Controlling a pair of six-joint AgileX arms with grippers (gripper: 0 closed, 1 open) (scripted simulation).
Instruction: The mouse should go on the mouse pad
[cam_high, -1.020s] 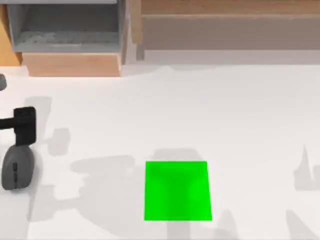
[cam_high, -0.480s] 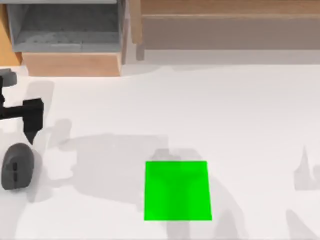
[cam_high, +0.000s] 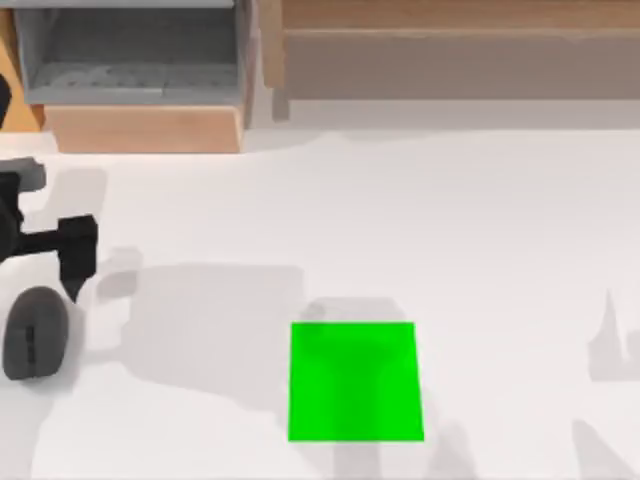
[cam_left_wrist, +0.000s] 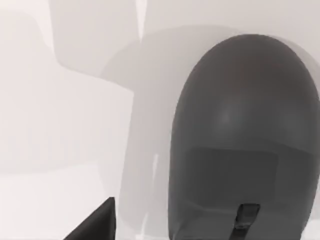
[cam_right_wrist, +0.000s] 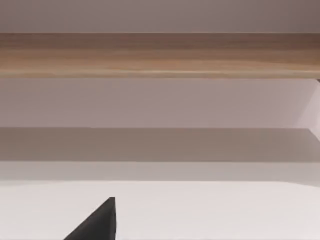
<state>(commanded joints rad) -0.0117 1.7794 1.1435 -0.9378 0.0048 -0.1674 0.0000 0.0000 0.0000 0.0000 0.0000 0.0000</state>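
Since the earlier frame, left tool has shifted right of the mouse; jaw state indeterminate. Approach step: next, grasp, then carry to mouse pad.

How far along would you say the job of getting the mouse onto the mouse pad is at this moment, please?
Nothing is finished yet. The small dark grey oval mouse lies on the white table at its far left, well apart from the flat bright green square mouse pad, which is bare. In hand: the left claw hangs just beside the mouse, not holding it. Left to do: grasp, carry across, and set down.
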